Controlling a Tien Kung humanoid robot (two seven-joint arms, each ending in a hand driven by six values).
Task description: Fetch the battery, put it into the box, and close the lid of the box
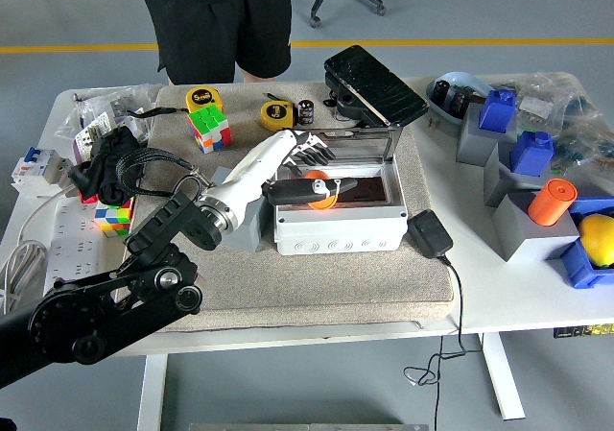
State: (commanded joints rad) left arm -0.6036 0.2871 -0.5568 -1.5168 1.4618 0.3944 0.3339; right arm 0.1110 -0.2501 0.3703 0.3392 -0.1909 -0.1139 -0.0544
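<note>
A small dark cylinder stands on the grey mat behind the box, beside a yellow tape measure [275, 114]. The grey box [341, 229] sits mid-mat with its clear lid [360, 141] raised at the back. My left hand [312, 170] hovers over the box's left half, fingers [318, 152] stretched out and thumb laid across the opening. The battery, an orange round thing [321, 178], shows just behind the thumb; I cannot tell whether it touches the hand. The right arm is out of view.
A person in black [216, 18] stands at the far side. A black flat device [374, 85] leans behind the box, and a black power adapter [429, 234] lies at its right. Cubes [209, 127], a second tape measure [202, 97] and a power strip [72, 249] are left; grey and blue bins [518, 153] right.
</note>
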